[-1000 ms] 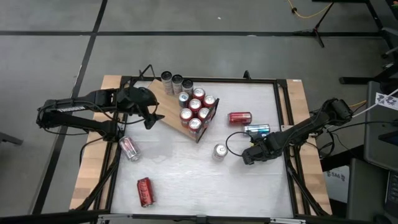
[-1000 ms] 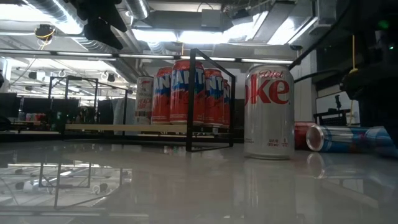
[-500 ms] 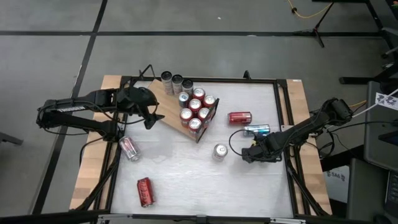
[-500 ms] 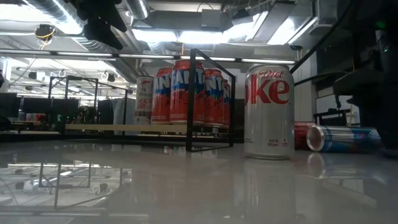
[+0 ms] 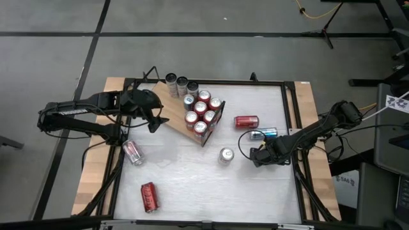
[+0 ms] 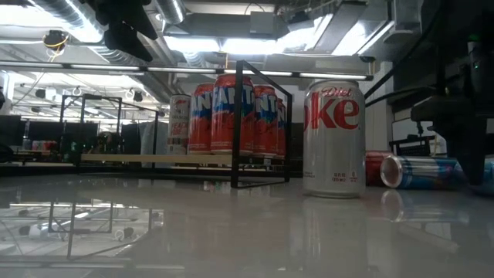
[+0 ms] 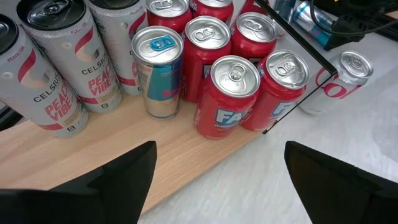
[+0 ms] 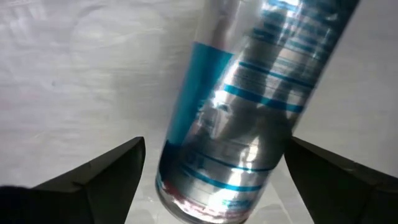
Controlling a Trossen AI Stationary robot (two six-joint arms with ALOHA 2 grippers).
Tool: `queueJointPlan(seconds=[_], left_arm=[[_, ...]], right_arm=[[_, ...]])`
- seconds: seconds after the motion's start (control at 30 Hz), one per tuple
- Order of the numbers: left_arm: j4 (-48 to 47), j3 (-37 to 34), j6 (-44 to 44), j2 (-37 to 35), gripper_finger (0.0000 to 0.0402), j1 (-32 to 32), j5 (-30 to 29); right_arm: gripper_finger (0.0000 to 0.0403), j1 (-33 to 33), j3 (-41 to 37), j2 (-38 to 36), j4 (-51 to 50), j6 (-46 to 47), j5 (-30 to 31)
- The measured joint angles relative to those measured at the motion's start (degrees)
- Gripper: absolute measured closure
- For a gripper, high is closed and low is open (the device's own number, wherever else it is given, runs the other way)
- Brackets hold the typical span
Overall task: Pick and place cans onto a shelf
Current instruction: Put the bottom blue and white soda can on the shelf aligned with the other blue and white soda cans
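White tabletop (image 5: pixel 185 185) is seen under both arms. Upright cans (image 5: pixel 200 114) are grouped on the wooden shelf (image 5: pixel 174 120). The right gripper (image 5: pixel 254 155) is held spread around a lying blue-and-silver can (image 5: pixel 263 134), gripping nothing. The left gripper (image 5: pixel 156 118) is held spread and empty over the shelf's edge.
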Motion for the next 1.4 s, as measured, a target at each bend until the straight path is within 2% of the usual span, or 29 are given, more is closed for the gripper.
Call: queueJointPlan(seconds=[0.17, 0.6, 0.93, 1.03, 1.27, 1.4], left_arm=[[-0.09, 0.00, 0.02, 0.00, 0.0056, -0.02, 0.00], [-0.37, 0.00, 0.03, 0.00, 0.0056, -0.02, -0.37], [-0.39, -0.02, 0.02, 0.00, 0.0056, 0.00, -1.31], [-0.39, -0.02, 0.02, 0.00, 0.0056, 0.00, -1.31], [-0.39, -0.02, 0.02, 0.00, 0.0056, -0.01, -1.31], [-0.39, -0.02, 0.02, 0.00, 0.0056, -0.01, -1.31]], right_arm=[[0.0051, 0.00, 0.00, 1.20, 0.06, 0.02, -0.07], [0.0167, -0.09, 0.09, 2.68, 0.03, -4.34, -3.75], [0.0164, -0.07, 5.31, 2.68, -3.64, -18.26, -15.51], [0.0163, -0.09, 8.18, 2.68, -6.13, -24.18, -21.87], [0.0162, -0.05, 12.54, 2.68, -6.48, -33.94, -44.91], [0.0162, -0.04, 12.66, 2.68, -6.14, -36.00, -56.26]])
